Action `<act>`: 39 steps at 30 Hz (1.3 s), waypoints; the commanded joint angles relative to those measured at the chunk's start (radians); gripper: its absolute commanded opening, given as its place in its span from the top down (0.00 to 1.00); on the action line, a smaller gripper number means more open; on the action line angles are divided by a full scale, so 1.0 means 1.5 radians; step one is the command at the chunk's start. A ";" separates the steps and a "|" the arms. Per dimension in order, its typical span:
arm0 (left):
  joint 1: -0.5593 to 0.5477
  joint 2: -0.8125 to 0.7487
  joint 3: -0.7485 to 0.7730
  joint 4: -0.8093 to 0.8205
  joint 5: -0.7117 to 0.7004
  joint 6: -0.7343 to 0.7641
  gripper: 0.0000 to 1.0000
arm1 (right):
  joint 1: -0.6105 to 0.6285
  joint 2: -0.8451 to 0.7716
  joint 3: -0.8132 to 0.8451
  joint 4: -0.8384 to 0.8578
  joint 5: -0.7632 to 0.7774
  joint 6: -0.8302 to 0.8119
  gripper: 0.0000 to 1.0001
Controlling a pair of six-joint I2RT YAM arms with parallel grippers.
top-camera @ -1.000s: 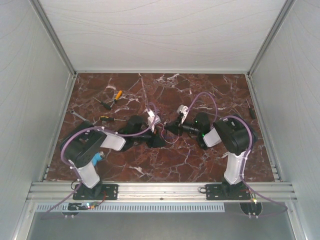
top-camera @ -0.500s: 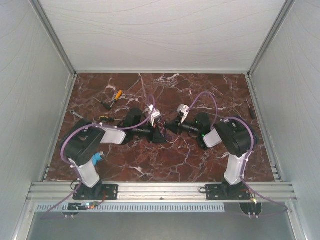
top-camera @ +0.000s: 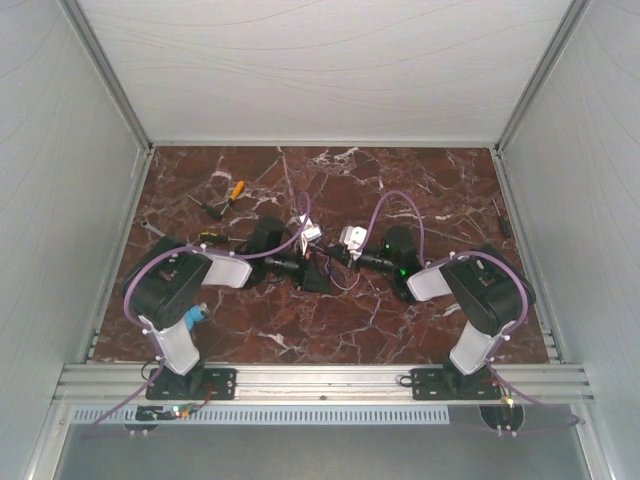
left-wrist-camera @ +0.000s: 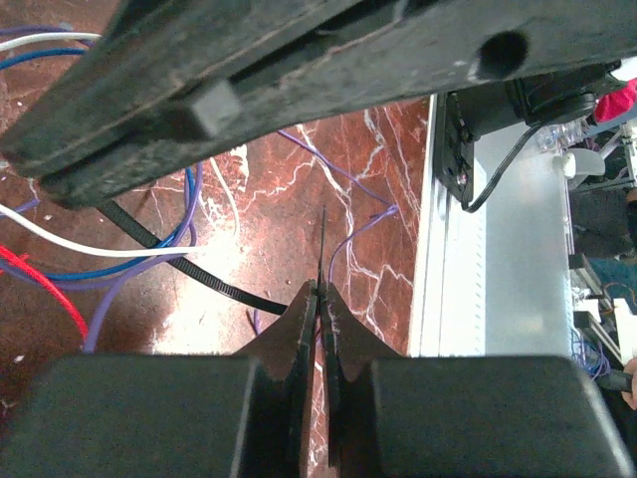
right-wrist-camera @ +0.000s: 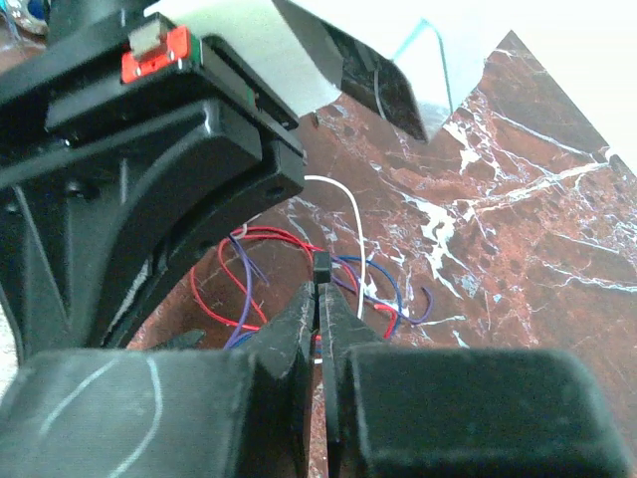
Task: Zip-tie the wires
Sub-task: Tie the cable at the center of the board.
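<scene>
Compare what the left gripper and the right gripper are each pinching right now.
The left gripper is shut on a thin black zip-tie strap. The right gripper is shut on a small square black block, apparently the tie's head. In the left wrist view the wires lie to one side of the fingers; in the right wrist view they sit straight behind the block. Both have their jaws closed, low over the marble table.

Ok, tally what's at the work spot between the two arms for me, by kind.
Grippers: 2, the left gripper and the right gripper, each shut on the zip tie
Zip tie: 1, black
Wires: 1 loose tangle of red, blue-purple and white strands
Total: 4
</scene>
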State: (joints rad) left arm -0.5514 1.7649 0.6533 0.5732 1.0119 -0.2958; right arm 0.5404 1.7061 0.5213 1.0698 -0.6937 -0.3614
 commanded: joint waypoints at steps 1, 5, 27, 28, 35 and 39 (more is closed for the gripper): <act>0.000 -0.010 0.010 0.005 0.032 0.001 1.00 | -0.002 0.025 0.007 0.036 -0.001 -0.103 1.00; 0.001 -0.011 0.011 -0.007 0.029 0.010 1.00 | -0.010 0.046 0.013 0.056 -0.030 -0.113 1.00; 0.028 0.028 0.021 0.036 0.078 -0.033 1.00 | -0.012 0.073 -0.062 0.230 -0.023 -0.102 1.00; 0.029 0.032 0.022 0.037 0.079 -0.035 1.00 | -0.010 0.075 -0.063 0.230 -0.019 -0.104 1.00; 0.029 0.041 0.031 0.034 0.084 -0.033 1.00 | 0.003 0.075 -0.068 0.232 -0.010 -0.118 1.00; 0.029 0.046 0.034 0.034 0.085 -0.034 1.00 | 0.006 0.072 -0.070 0.233 -0.010 -0.123 1.00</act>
State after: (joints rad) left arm -0.5121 1.8172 0.6598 0.5854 1.1053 -0.3420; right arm 0.5415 1.8179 0.4263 1.2919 -0.7170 -0.4973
